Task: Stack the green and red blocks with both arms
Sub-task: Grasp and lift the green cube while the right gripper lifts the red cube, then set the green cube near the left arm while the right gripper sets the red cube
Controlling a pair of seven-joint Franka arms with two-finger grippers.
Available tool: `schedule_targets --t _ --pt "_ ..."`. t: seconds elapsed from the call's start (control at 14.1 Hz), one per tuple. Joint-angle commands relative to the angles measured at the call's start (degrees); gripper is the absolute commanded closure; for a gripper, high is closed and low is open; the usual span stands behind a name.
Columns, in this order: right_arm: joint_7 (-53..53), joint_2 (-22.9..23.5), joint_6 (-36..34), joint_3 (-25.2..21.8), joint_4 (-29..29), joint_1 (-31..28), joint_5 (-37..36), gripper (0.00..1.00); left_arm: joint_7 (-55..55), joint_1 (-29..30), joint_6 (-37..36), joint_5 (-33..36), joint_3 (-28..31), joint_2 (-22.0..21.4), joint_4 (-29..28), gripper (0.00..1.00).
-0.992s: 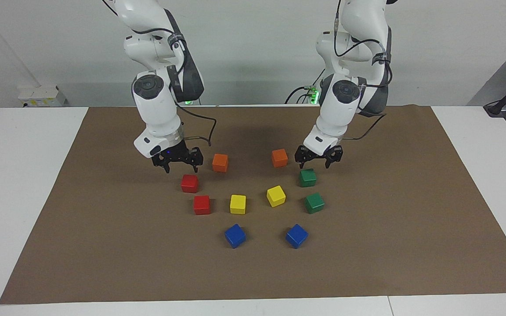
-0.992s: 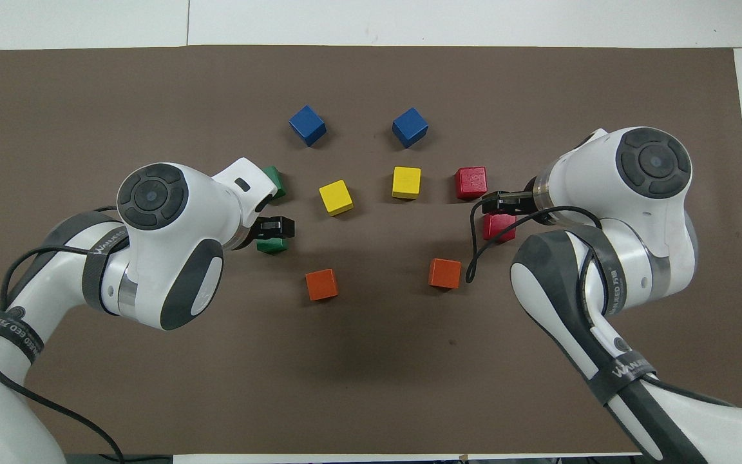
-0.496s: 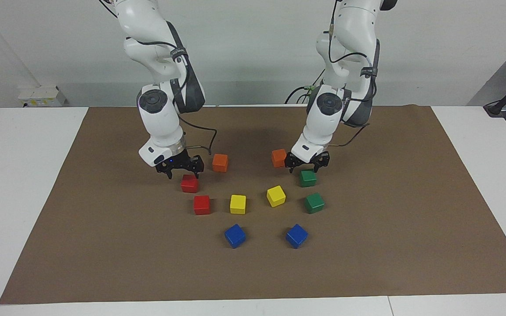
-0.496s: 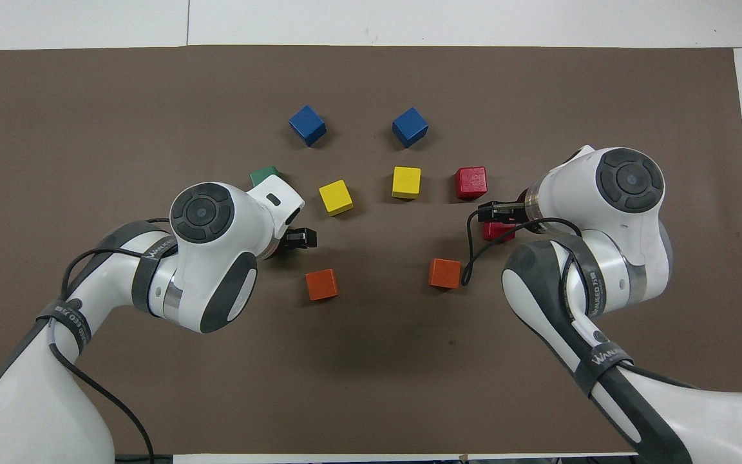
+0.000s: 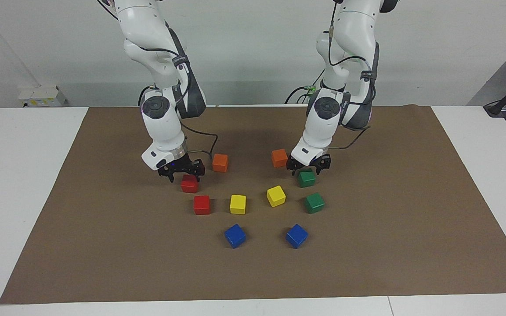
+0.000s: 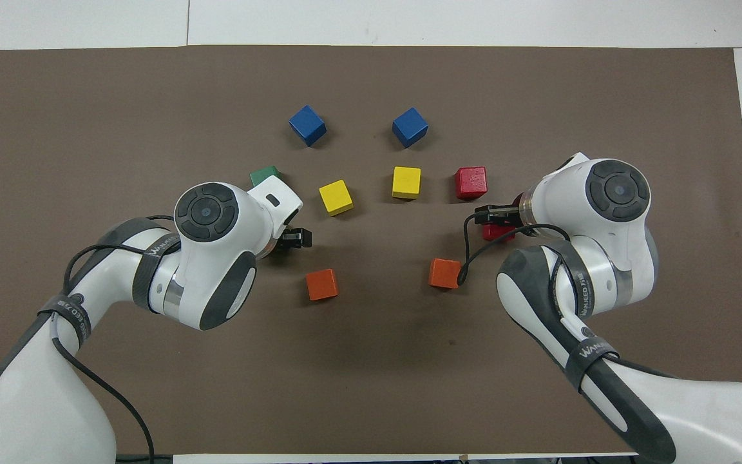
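Now | left gripper (image 5: 309,169) fingers spread over green block (image 5: 306,178) | right gripper (image 5: 182,173) fingers spread over red block (image 5: 189,184)

A brown mat (image 5: 103,245) covers most of the white counter (image 5: 20,175). Near the mat's middle sit two orange cubes (image 5: 220,163) (image 5: 279,158), apart from each other, nearest the robots' edge. Two yellow cubes (image 5: 237,204) (image 5: 276,196) lie farther out, between them. Two blue cubes (image 5: 235,235) (image 5: 297,235) lie farthest from that edge.
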Motion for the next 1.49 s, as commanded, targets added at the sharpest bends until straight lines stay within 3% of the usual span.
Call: schedule_targets --t 0.0,0.07,0.14,0.21,0.28,0.35,0.43,0.5,0.78,1.13,1.42 --pt "1.84 1.12 2.64 0.12 -0.53 0.93 0.13 0.00 -1.14 -0.43 1.99 1.13 0.37 0.86 -0.46 0.02" --pt "2.19 1.39 3.60 0.12 -0.62 1.02 0.13 0.00 -1.75 -0.43 2.26 1.13 0.37 0.95 -0.46 0.04" --pt "2.19 2.00 3.88 0.12 -0.62 1.03 0.22 0.07 -2.37 -0.51 2.78 1.13 0.37 1.04 -0.46 0.07" --pt "1.93 2.18 4.05 0.12 -0.62 1.11 0.13 0.31 -2.46 -0.52 2.96 1.13 0.37 1.56 -0.46 0.09" --pt "1.40 2.18 3.97 0.12 -0.62 1.11 0.13 0.62 -3.16 -0.52 3.14 1.13 0.37 1.56 -0.46 0.15" --pt "0.27 2.18 3.27 0.12 -0.53 1.03 0.13 1.00 -3.69 -0.60 3.75 1.13 0.45 1.56 -0.55 0.27" --pt "-1.75 2.18 2.83 0.03 -0.36 0.68 0.13 1.00 -3.78 -0.60 3.84 1.13 0.45 1.56 -0.55 0.58" --pt "-3.94 1.92 1.61 -0.06 0.34 0.15 0.13 1.00 -3.78 -0.43 3.76 1.13 0.45 1.56 -0.55 1.00" --pt "-18.34 3.06 -15.17 -0.23 15.17 -8.79 -0.66 1.00 -3.78 0.36 2.79 1.13 0.54 0.69 0.15 1.00" --pt "-31.28 3.24 -10.45 -0.23 12.04 -19.97 -0.75 1.00 4.02 8.34 -7.30 1.13 0.54 -7.03 1.30 1.00" --pt "-32.00 4.03 -7.74 -0.15 11.08 -21.91 -0.75 1.00 17.54 21.95 -9.61 1.13 0.54 -9.51 0.16 1.00"
